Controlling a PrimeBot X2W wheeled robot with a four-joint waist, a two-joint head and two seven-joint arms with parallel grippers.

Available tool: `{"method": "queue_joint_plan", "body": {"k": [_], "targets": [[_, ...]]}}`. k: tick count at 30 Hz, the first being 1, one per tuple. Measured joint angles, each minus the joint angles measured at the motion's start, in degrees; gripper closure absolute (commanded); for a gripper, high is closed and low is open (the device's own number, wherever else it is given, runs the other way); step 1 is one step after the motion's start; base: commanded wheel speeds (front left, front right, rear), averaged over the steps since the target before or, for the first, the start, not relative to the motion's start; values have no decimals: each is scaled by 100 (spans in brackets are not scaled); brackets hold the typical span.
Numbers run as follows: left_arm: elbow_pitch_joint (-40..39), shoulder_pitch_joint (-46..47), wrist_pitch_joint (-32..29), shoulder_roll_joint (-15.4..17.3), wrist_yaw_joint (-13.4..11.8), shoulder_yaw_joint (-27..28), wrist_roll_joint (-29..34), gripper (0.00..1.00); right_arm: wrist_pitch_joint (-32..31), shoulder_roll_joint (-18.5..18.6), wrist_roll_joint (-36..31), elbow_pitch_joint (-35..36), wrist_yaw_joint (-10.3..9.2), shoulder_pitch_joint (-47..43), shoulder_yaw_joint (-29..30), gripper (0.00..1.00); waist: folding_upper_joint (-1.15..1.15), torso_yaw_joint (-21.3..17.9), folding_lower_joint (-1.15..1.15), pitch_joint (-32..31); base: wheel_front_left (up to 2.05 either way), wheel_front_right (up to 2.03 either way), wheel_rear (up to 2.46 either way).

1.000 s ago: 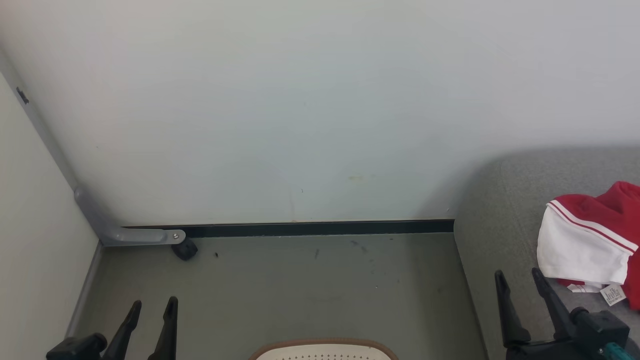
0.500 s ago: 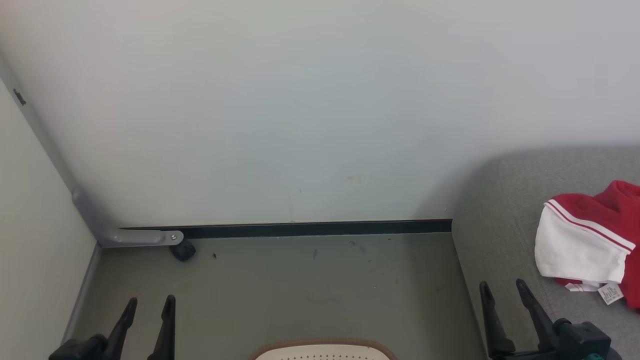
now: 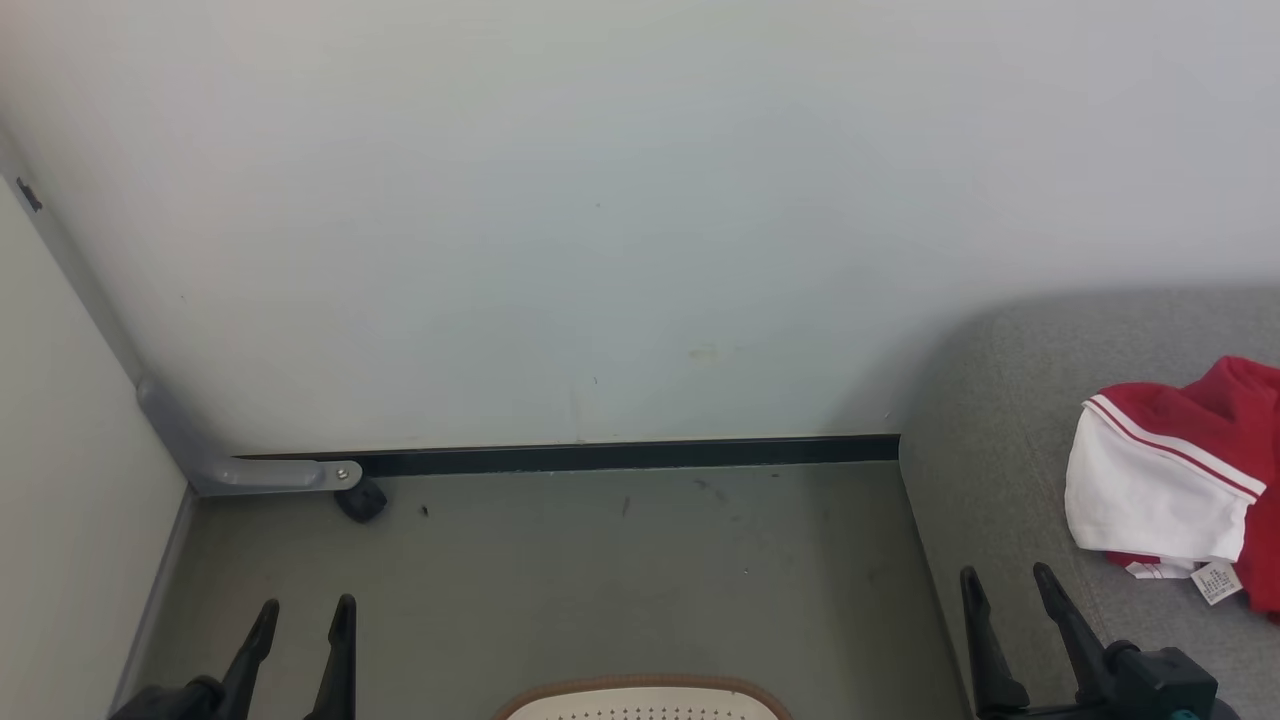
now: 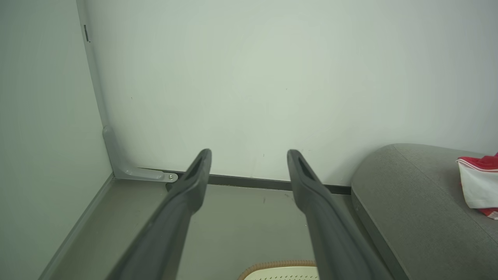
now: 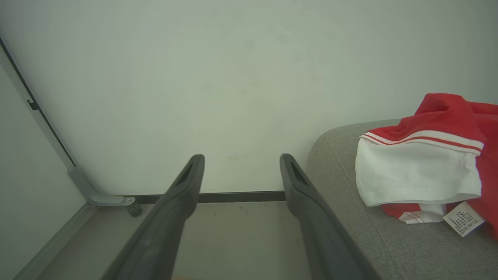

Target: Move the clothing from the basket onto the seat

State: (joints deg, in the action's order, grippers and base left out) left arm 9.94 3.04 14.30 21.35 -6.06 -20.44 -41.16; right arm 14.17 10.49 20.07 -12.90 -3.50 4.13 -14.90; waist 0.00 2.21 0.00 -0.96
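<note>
Red-and-white clothing (image 3: 1170,485) (image 4: 478,184) (image 5: 424,167) lies on the grey seat (image 3: 1000,450) (image 4: 404,194) (image 5: 350,202) at the right, white panel and striped trim facing me, a label at its lower edge. The cream basket (image 3: 645,700) (image 4: 278,272) shows just its brown rim and perforated top at the bottom centre; its inside is out of view. My left gripper (image 3: 305,612) (image 4: 249,153) hangs open and empty at the lower left over the floor. My right gripper (image 3: 1007,580) (image 5: 241,158) is open and empty over the seat's front left edge, left of the clothing.
A pale wall (image 3: 600,220) closes the back with a dark baseboard (image 3: 620,455). A side panel (image 3: 70,520) stands at the left, with a grey metal bracket and a small black caster (image 3: 360,498) in the corner. Grey-green floor (image 3: 600,570) lies between panel and seat.
My right gripper has drawn back down and left, away from the clothing. The left gripper has barely moved. The whole head view has shifted slightly.
</note>
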Motion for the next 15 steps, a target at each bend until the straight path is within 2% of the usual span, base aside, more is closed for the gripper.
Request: {"method": "queue_joint_plan", "body": {"k": [15], "targets": [[16, -6, 0, -164, 160, 208, 269, 0, 7, -51, -71, -46, 5, 8, 9, 0, 0, -44, 0, 19, 0, 0, 0]]}}
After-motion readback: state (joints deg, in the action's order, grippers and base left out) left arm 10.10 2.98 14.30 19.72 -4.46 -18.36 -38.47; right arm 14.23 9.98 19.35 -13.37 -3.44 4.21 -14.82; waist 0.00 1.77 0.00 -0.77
